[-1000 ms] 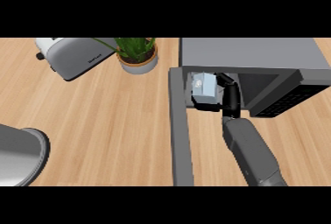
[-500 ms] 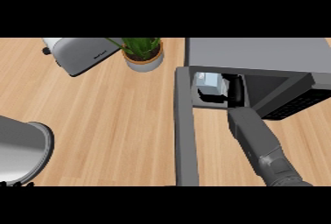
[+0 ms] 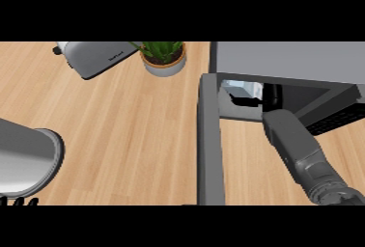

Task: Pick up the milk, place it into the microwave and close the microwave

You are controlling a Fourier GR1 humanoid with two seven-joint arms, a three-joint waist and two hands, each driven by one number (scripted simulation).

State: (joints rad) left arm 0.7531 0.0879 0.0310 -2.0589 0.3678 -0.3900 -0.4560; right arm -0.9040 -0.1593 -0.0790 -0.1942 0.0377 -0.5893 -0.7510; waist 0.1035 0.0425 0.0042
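Nearest, the left hand [image 3: 18, 201] shows only fingertips at the lower edge, pointing up and relaxed. Farther, the right hand [image 3: 251, 101] reaches into the open microwave [image 3: 285, 61], curled round the milk [image 3: 239, 89] inside.

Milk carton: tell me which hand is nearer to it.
Right. The right hand is at the milk carton inside the microwave; the left hand barely shows at the lower-left edge.
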